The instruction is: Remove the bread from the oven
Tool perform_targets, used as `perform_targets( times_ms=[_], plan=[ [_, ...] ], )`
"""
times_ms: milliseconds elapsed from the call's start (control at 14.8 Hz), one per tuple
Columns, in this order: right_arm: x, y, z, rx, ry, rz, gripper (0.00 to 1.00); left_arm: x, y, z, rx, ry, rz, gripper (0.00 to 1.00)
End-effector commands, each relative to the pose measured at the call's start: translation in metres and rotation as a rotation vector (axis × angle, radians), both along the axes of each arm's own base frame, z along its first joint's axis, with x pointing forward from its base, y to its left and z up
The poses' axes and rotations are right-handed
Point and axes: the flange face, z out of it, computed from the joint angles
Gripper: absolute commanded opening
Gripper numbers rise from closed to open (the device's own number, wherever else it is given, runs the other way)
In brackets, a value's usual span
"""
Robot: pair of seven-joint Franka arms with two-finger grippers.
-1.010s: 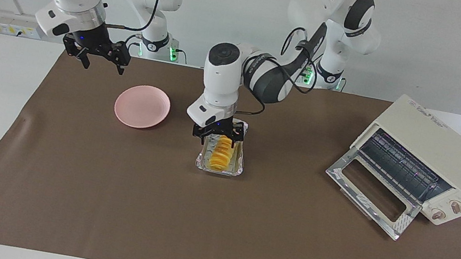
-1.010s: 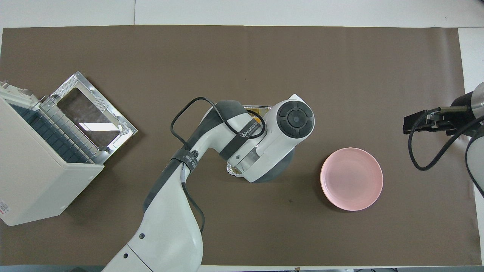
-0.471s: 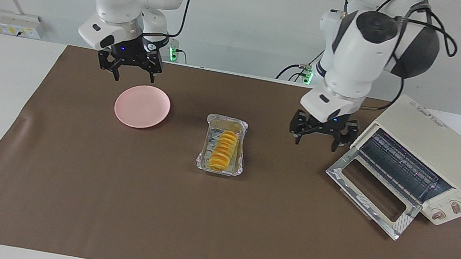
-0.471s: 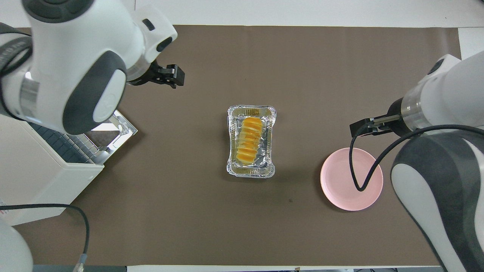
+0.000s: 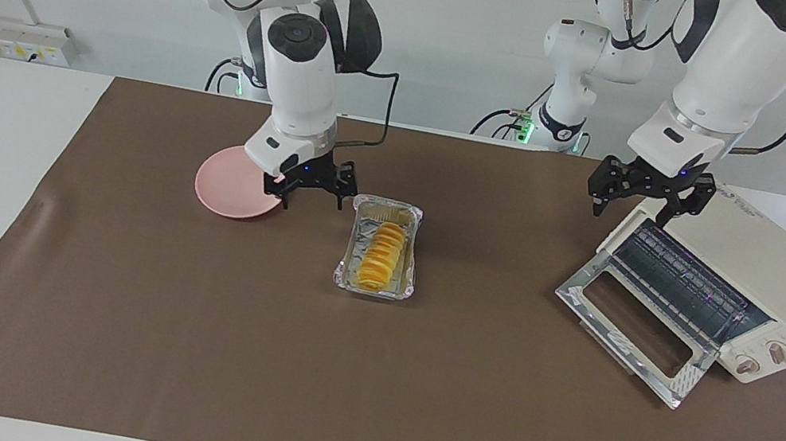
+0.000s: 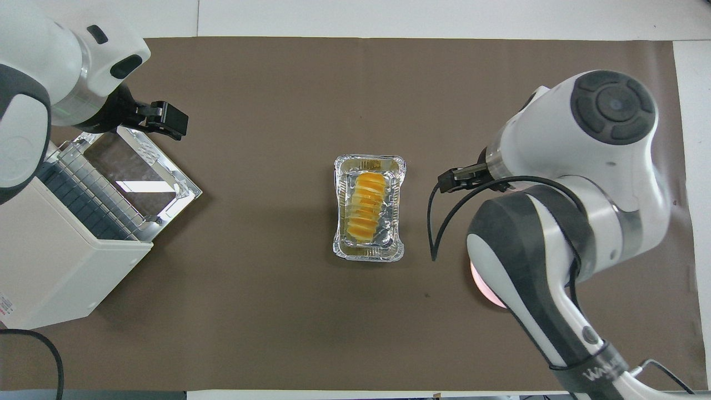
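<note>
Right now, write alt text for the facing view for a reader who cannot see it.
The bread lies in a foil tray mid-table, outside the open, empty oven. The right hand hangs open between the pink plate and the tray; the left hand hangs open over the oven's top edge.

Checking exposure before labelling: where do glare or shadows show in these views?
Overhead view: a bright reflection on the oven door's glass; the foil tray glints. Facing view: soft shadow under the right gripper beside the pink plate; window blown out at the edge.

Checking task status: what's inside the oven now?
Through the open door of the oven only the bare wire rack shows; its deeper interior is hidden. The bread lies in the foil tray.
</note>
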Motion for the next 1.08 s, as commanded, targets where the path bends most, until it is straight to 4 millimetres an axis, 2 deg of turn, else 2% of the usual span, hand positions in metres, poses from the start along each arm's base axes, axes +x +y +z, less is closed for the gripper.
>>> perform_targets(
  times_ms=[0, 67, 202, 337, 404, 471, 606, 673, 875, 1010],
  plan=[
    [-0.015, 0.016, -0.033, 0.074, 0.036, -0.1, 1.0, -0.015, 0.033, 0.002, -0.013, 0.038, 0.053, 1.0],
    [-0.017, 0.026, -0.044, 0.072, 0.05, -0.129, 1.0, -0.021, 0.035, -0.003, -0.01, 0.055, 0.048, 1.0],
    [-0.023, 0.052, -0.064, 0.076, 0.054, -0.145, 1.0, -0.03, 0.047, 0.002, -0.008, 0.073, 0.027, 1.0],
    [-0.024, 0.063, -0.08, 0.079, 0.054, -0.155, 1.0, -0.038, 0.052, 0.004, -0.005, 0.099, -0.003, 1.0],
    [-0.023, 0.064, -0.088, 0.078, 0.055, -0.157, 1.0, -0.037, 0.056, 0.001, -0.012, 0.101, -0.007, 1.0],
    [-0.025, 0.063, -0.094, 0.075, 0.06, -0.159, 1.0, -0.041, 0.049, -0.003, -0.016, 0.12, -0.017, 1.0],
    [-0.027, 0.055, -0.108, 0.074, 0.054, -0.171, 1.0, -0.06, 0.054, 0.012, -0.019, 0.111, -0.015, 1.0],
    [-0.026, 0.051, -0.109, 0.074, 0.053, -0.173, 1.0, -0.062, 0.055, 0.014, -0.019, 0.11, -0.017, 1.0],
    [-0.024, 0.045, -0.11, 0.072, 0.057, -0.185, 0.99, -0.056, 0.055, 0.011, -0.028, 0.104, -0.047, 1.0],
    [-0.026, 0.042, -0.114, 0.067, 0.067, -0.194, 0.94, -0.054, 0.059, 0.002, -0.034, 0.125, -0.038, 1.0]
  ],
)
